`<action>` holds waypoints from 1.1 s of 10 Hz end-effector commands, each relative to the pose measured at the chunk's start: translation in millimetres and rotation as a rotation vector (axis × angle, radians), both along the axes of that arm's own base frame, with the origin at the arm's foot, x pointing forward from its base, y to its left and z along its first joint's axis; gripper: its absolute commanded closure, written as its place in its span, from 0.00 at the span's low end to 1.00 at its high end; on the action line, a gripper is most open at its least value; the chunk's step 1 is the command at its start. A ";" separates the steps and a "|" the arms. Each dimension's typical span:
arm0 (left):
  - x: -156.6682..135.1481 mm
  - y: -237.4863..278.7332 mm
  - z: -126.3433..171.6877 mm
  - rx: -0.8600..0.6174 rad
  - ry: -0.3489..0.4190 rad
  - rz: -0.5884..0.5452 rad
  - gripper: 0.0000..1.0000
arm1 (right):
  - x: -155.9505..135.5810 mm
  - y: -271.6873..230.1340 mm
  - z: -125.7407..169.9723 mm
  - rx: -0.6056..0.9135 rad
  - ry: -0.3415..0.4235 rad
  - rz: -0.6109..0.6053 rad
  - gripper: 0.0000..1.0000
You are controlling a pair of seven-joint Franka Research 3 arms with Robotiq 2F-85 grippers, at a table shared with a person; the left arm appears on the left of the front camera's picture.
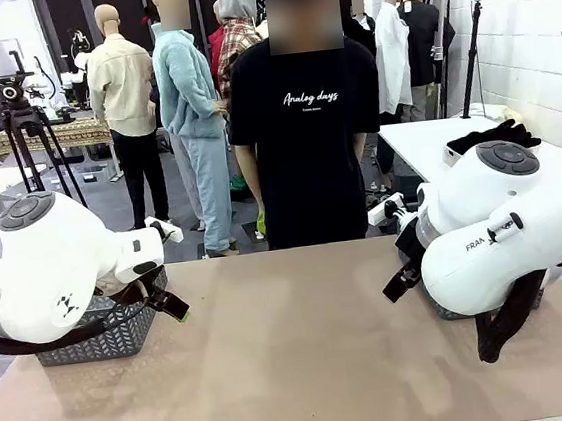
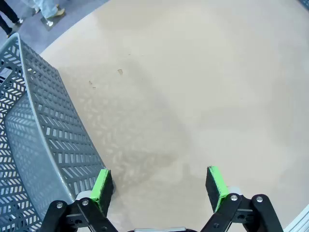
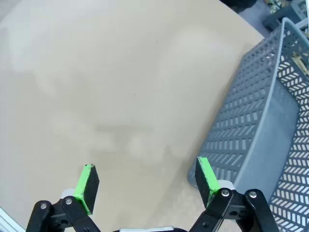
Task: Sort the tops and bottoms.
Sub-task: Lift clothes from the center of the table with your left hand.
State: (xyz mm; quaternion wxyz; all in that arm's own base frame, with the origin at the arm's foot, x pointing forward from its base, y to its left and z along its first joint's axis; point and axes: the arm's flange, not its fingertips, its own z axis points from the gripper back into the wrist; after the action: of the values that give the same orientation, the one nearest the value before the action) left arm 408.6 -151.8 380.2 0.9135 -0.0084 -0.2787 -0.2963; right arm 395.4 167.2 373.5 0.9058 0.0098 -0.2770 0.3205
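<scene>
The tops and the bottoms are out of view; bare tan tabletop lies between the arms. My left gripper hangs open at the table's left, right beside a grey plastic basket. In the left wrist view its green pads stand wide apart over bare table, the left gripper holding nothing, with the basket against the left pad. My right gripper is open too. In the right wrist view the right gripper is empty, with a second grey basket beside it.
A person in a black T-shirt stands at the far edge, arms down. The right basket is mostly hidden behind my right arm. A dark cloth lies on a white side table at the back right.
</scene>
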 end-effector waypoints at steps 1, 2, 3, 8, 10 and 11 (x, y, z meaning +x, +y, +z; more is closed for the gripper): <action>0.1 -0.1 4.2 -0.004 -0.009 0.000 0.00 | 0.0 0.0 0.0 0.000 0.000 0.000 0.00; 0.1 -0.1 4.2 -0.004 -0.009 0.000 0.00 | 0.0 0.0 0.0 0.000 0.000 0.000 0.00; 0.1 -0.1 4.2 -0.004 -0.009 0.000 0.00 | 0.0 0.0 0.0 0.000 0.000 0.000 0.00; 0.1 -0.1 4.2 -0.004 -0.009 0.000 0.00 | 0.0 0.0 0.0 0.000 0.000 0.000 0.00; 0.1 -0.1 4.2 -0.004 -0.009 0.000 0.00 | 0.0 0.0 0.0 0.000 0.000 0.000 0.00; 0.1 -0.1 4.2 -0.004 -0.009 0.000 0.00 | 0.0 0.0 0.0 0.000 0.000 0.000 0.00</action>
State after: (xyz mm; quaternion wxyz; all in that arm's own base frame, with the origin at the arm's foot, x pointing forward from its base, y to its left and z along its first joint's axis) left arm 408.4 -153.4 380.9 0.9127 -0.0082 -0.2795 -0.2979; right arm 395.4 167.4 373.5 0.9057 0.0096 -0.2770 0.3207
